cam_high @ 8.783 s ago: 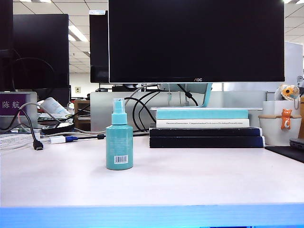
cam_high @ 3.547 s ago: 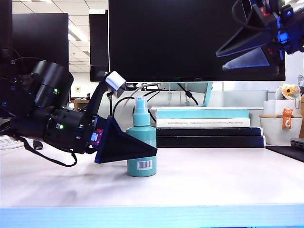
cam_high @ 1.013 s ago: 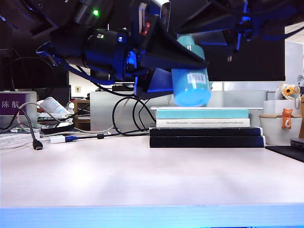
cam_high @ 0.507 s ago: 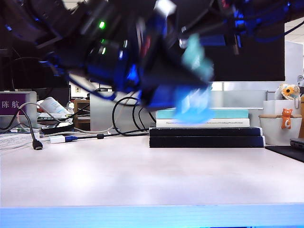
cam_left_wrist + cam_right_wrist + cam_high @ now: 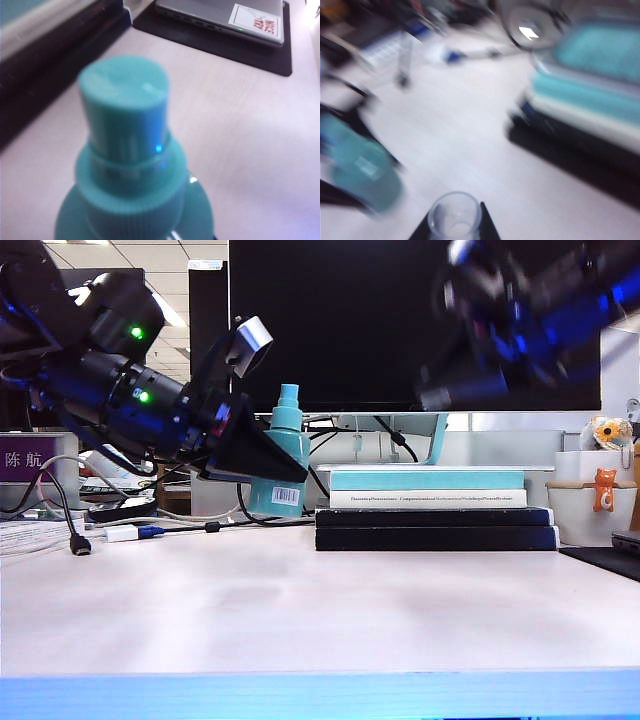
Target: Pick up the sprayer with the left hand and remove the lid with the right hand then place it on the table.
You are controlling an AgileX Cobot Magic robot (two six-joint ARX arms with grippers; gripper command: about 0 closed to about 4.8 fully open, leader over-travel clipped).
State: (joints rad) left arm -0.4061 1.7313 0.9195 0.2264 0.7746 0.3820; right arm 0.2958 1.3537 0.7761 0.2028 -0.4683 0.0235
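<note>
Holding one sprayer (image 5: 284, 462) above the table (image 5: 320, 610), left claw (image 5: 262, 462), right claw (image 5: 454, 231) pinching one lid (image 5: 455, 215), four stacked books (image 5: 430, 508)

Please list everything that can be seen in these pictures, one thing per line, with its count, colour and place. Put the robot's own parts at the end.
sprayer: one, teal, held above the table at left, nozzle bare
lid: one, clear, between the right tool's fingers
table: one, pale whitish-pink, blue front edge
books: a stack, teal, white and black, on the table behind centre
monitor: one, black, behind the books
laptop: one, grey, on a black mat on the table
white pot: one, far right, orange cat figure on it
cables: several, black and white, left rear
left tool: black, shut on the sprayer
right tool: black, blurred, upper right, holding the lid
</note>
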